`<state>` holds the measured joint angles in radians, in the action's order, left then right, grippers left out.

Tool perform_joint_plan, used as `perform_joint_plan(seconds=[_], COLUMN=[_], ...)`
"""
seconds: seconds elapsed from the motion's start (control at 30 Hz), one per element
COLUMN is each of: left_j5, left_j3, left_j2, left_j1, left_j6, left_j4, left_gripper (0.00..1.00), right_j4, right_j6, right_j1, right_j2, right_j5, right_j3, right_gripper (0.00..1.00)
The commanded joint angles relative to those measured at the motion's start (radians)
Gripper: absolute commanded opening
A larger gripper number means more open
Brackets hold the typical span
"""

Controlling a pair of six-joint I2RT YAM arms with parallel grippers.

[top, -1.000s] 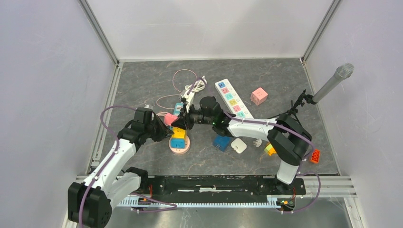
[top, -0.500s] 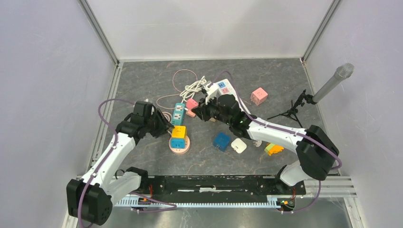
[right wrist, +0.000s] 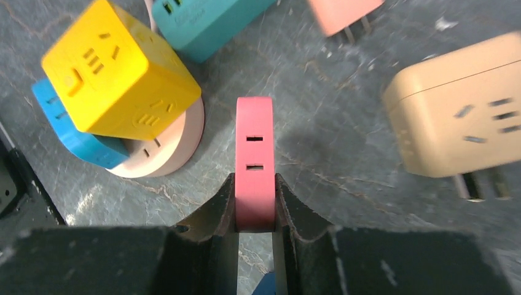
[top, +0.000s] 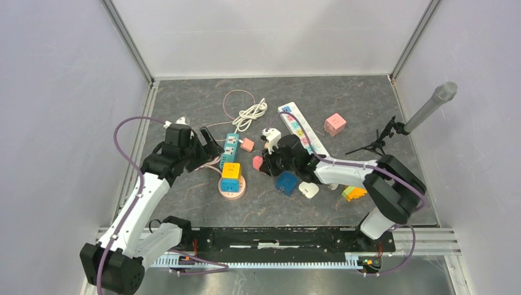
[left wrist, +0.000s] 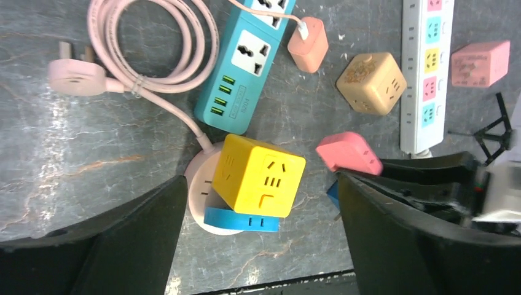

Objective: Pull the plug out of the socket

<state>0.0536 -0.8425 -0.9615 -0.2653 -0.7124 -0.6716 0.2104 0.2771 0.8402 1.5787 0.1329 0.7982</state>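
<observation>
The right end effector is pressed onto a pink plug. Its two dark fingers pinch the plug's flat sides, and the narrow edge with two slots faces the wrist camera. The plug is held clear of every socket, between the stacked yellow cube socket on one side and a tan cube socket on the other. It is apart from the teal power strip.

The left end effector stands spread wide and grips nothing. Its fingers frame the yellow cube from above without touching it. That cube rests tilted on a flat blue adapter, which lies on a round pale pink socket base.

Just beyond, the teal strip lies slantwise on the grey bench. A salmon plug lies beside its far end, prongs bare in the right wrist view. A coiled pink cable with its own plug lies to the strip's left.

Farther out, a long white power strip runs behind the right arm, with a pink cube beyond it. A blue cube and a white adapter sit near the right arm. A bundled white cord lies toward the back. A microphone on a small tripod stands at the right edge.
</observation>
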Motion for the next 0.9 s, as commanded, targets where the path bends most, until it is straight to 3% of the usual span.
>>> perform_joint_plan(seconds=[0.0,0.13,0.2,0.27,0.4,0.63,0.77,0.87], left_j5=[-0.100,-0.107,-0.104,-0.089,-0.028,0.006,0.046,0.073], left_j3=[0.001,0.013,0.017,0.021,0.039,0.049,0.064,0.085], left_j2=[0.084,0.123,0.130,0.130,0.126,0.093,0.066,0.044], left_j1=[0.001,0.000,0.000,0.000,0.000,0.000,0.000,0.000], left_j6=[0.040,0.052,0.062,0.077,0.104,0.116,0.113,0.095], left_j4=[-0.027,-0.029,-0.030,-0.025,0.011,0.027,0.052,0.077], left_gripper=[1.00,1.00,1.00,1.00,1.00,1.00,1.00,1.00], right_j4=[0.011,-0.018,-0.027,-0.033,-0.042,0.094,0.229,0.328], right_j6=[0.023,0.039,0.053,0.054,0.049,-0.023,-0.079,-0.073], right_j1=[-0.014,-0.028,-0.030,-0.030,-0.030,-0.022,0.015,0.069], right_j2=[0.094,0.163,0.180,0.184,0.167,0.040,-0.003,-0.014], right_j5=[0.142,0.179,0.167,0.153,0.116,0.170,0.326,0.346], right_j3=[0.075,0.129,0.140,0.142,0.138,0.046,-0.022,-0.078], right_gripper=[0.06,0.22,0.41,0.53,0.68,0.79,0.80,0.79])
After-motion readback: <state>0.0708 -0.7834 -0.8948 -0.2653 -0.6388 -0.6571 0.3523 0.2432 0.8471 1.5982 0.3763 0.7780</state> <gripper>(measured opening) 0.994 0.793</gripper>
